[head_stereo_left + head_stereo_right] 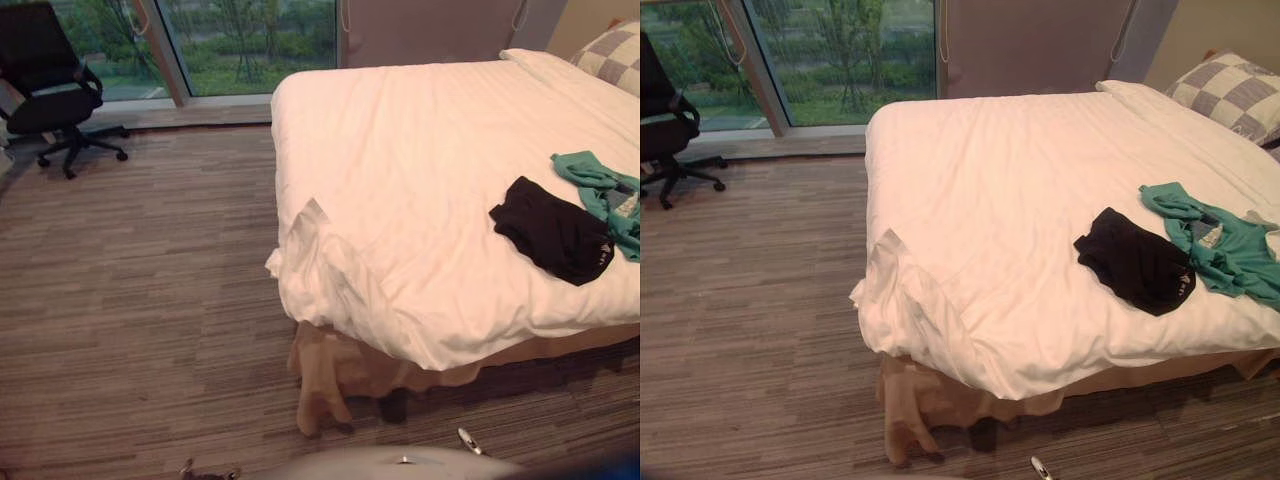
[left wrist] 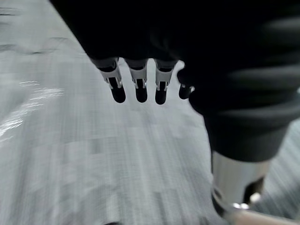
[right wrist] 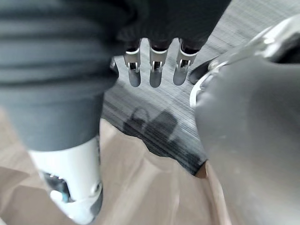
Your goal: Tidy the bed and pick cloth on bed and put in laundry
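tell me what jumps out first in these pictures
The big white bed dominates, with a black cloth and a green garment lying side by side on its right part, towards the near edge. The duvet corner at the near left is rumpled. The left hand and right hand hang open, holding nothing.

2 head eyes look down on the same bed (image 1: pixel 420 180); wrist cameras face, seemingly, carpet (image 2: pixel 93 164) close below.
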